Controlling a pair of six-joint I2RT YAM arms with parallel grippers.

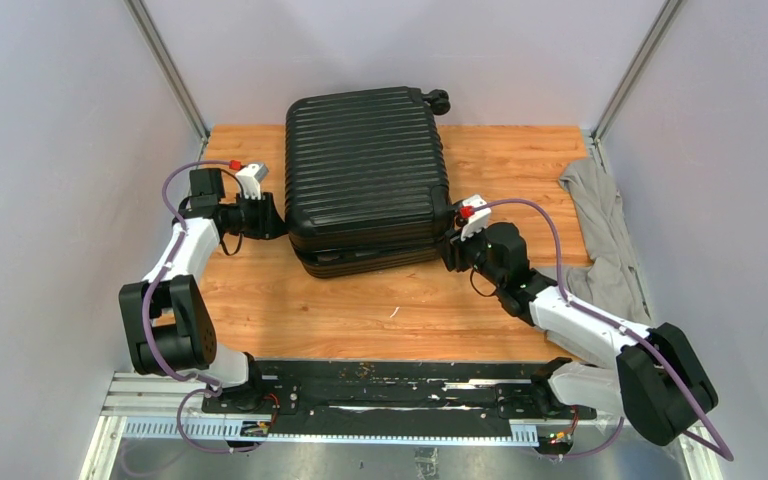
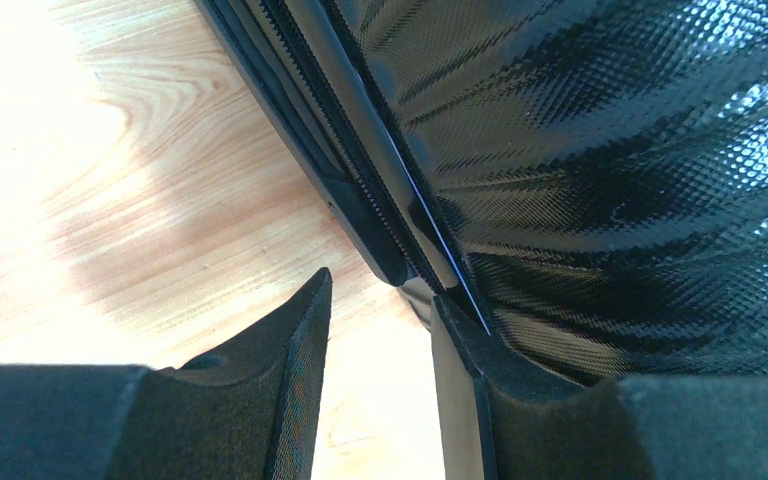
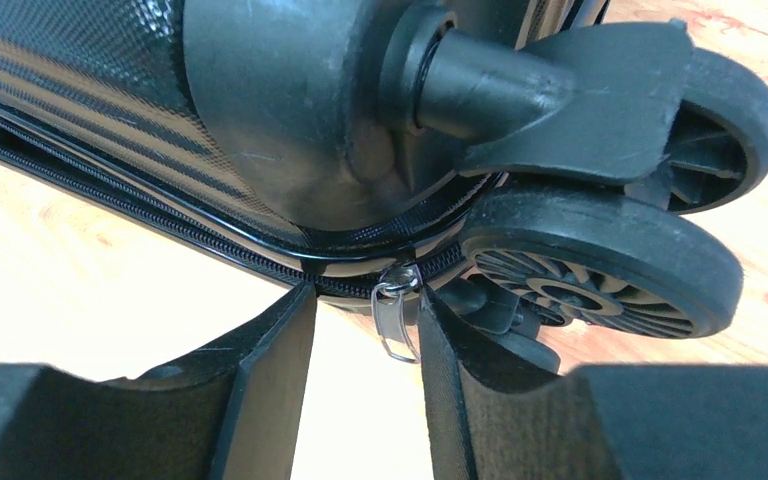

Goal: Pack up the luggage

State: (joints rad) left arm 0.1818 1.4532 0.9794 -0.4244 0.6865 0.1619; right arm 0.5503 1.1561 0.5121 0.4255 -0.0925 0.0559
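The luggage [image 1: 365,170] is a black ribbed hard-shell suitcase lying flat and closed on the wooden table. My left gripper [image 1: 272,218] is at its left side. In the left wrist view the left gripper [image 2: 385,290] is open, its right finger [image 2: 460,340] against the shell's [image 2: 610,180] zipper edge and bare table between the jaws. My right gripper [image 1: 452,248] is at the case's near right corner. In the right wrist view it [image 3: 365,292] is open around a silver zipper pull [image 3: 394,320], which hangs close to the right finger and is not pinched.
A grey cloth [image 1: 600,225] lies crumpled along the table's right edge, beside the right arm. Two black wheels [image 3: 600,265] [image 3: 730,110] sit just right of the zipper pull. Another wheel [image 1: 438,99] shows at the case's far corner. Walls enclose the table on three sides.
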